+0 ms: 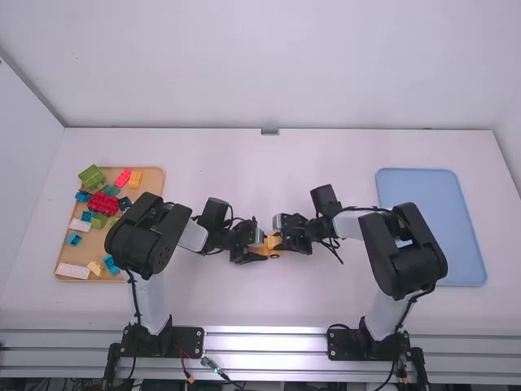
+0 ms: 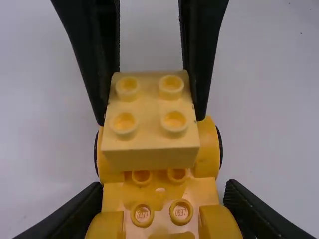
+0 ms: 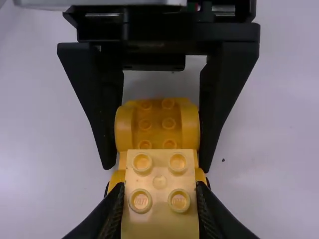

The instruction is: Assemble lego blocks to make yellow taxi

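While both arms meet near the middle of the white table (image 1: pixel 212 301), the blue tray (image 1: pixel 415 187) lies apart on the right side, and the brown board (image 1: pixel 155 173) lies on the left side. On this board are loose pieces, among them a red brick (image 1: pixel 102 203) and a green brick (image 1: pixel 91 177).

Between the two claws is the yellow base (image 2: pixel 209 144). Its long axis runs from one claw to the other, across the table. The left claw (image 3: pixel 160 167) grasps it by both sides, at the end that is nearer to the left arm. The other end, with a wheel (image 1: pixel 273 257), points to the right arm.

The right claw (image 2: pixel 150 117) is clenched on a yellow block (image 2: pixel 152 144), one finger on each side. This block is over the wheel end of the base, in line with the long axis, so the right arm is the nearer one for the joining. I cannot tell if the block is already pressed down or only rests there. The next move, I judge, needs a straight push downward while the left claw keeps the base firm. If the studs (image 2: pixel 141 177) do not match, the block may sit tilted.
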